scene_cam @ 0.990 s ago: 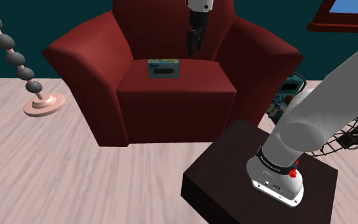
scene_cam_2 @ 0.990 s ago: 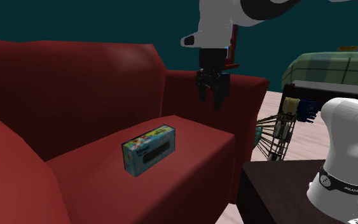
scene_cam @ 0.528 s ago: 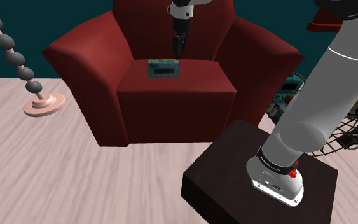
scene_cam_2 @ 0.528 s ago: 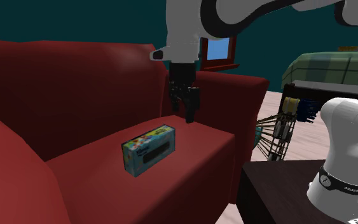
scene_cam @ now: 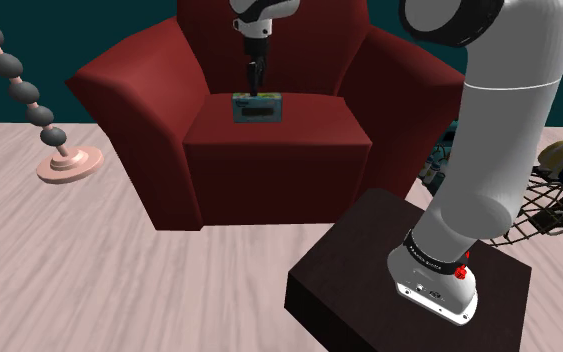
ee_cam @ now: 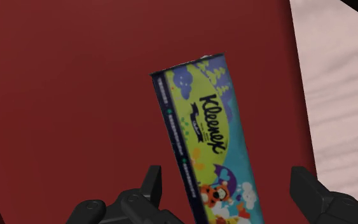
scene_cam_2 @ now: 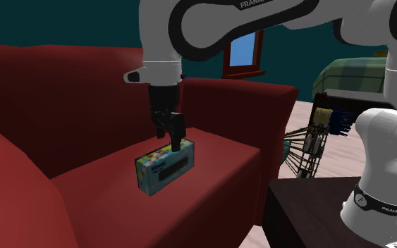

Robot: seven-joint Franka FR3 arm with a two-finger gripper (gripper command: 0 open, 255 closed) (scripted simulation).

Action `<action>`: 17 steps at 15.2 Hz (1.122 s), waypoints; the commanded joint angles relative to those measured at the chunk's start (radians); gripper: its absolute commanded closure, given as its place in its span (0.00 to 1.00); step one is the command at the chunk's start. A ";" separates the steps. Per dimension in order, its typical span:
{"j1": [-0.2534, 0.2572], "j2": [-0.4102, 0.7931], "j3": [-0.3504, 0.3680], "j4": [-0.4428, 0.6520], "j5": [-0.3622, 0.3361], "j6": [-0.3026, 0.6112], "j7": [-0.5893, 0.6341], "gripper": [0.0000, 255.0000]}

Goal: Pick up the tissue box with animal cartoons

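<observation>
- Red armchair [scene_cam: 269,150]: you see it set against a teal wall on a pale plank floor [scene_cam: 119,270]. Its seat carries the task's one item, as it did a second ago.
- White arm [scene_cam: 499,150]: it rises from the dark box stand [scene_cam: 339,290] at the shoulder view's lower right and arches over the chair. A second ago it stood higher and further toward that view's right.
- Tissue box [scene_cam: 256,107]: it stands on a long, narrow side toward the front middle of the seat cushion, clear of the backrest, and has not moved. In the wrist view its top [ee_cam: 212,140] shows a green and blue print, a brand name in script and a cartoon tiger.
- Gripper [scene_cam: 255,88]: it points straight down at the box. Over the last second it has crossed from beside the chair's arm and dropped, and in the second exterior view [scene_cam_2: 171,141] its tips now reach the box's far end.
- Fingers [ee_cam: 152,184]: you find them spread apart, one on each long side of the box's end. Neither is seen touching it.
</observation>
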 commanded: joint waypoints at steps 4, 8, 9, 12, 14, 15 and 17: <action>-0.001 0.037 0.003 -0.012 0.004 0.049 -0.012 0.00; -0.001 0.047 0.004 -0.046 0.006 0.093 -0.014 0.00; -0.001 0.047 0.004 -0.046 0.006 0.093 -0.014 0.00; -0.002 0.048 0.004 -0.044 0.006 0.092 -0.014 1.00; -0.001 0.048 0.004 -0.045 0.006 0.093 -0.014 1.00; -0.002 0.048 0.004 -0.044 0.006 0.093 -0.014 1.00; -0.002 0.048 0.004 -0.044 0.006 0.092 -0.014 1.00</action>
